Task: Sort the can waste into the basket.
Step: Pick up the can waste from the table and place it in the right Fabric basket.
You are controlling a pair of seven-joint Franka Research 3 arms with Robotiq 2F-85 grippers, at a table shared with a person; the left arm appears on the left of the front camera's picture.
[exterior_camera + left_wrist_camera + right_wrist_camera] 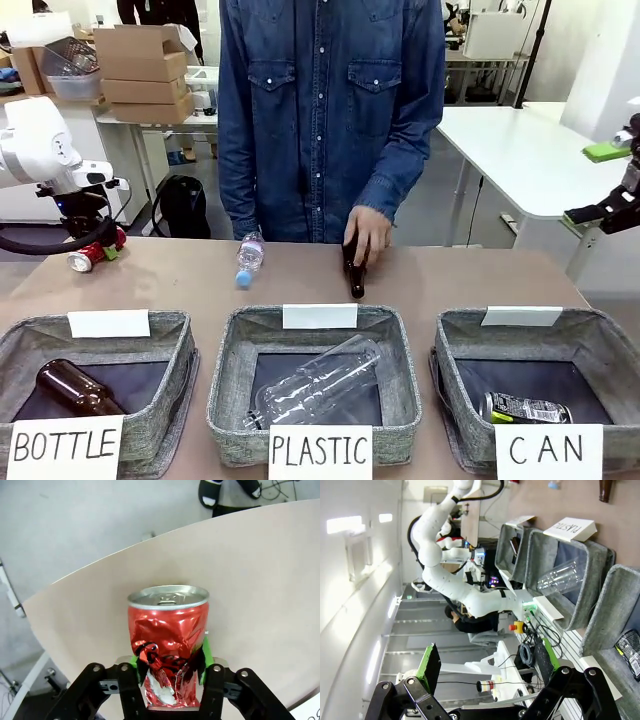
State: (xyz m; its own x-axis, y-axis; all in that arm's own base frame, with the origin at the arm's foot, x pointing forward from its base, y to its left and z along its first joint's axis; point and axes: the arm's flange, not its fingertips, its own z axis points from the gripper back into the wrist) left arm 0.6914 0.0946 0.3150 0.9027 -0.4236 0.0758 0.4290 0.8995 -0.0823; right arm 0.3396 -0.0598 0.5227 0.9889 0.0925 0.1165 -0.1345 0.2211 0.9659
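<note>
Tan table (pixel 450 280), three baskets (pixel 612 345), two cans (pixel 525 408) — red can (pixel 167 630) in left claw (pixel 170 661)

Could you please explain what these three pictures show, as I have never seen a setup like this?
Two robot arms share a table with a person. The front view looks across the table; the other two come from cameras on each wrist. The left gripper is closed on a dented red can. The right gripper is open and empty. The CAN basket on the table holds a black can. The person's hand rests on a brown bottle.
</note>
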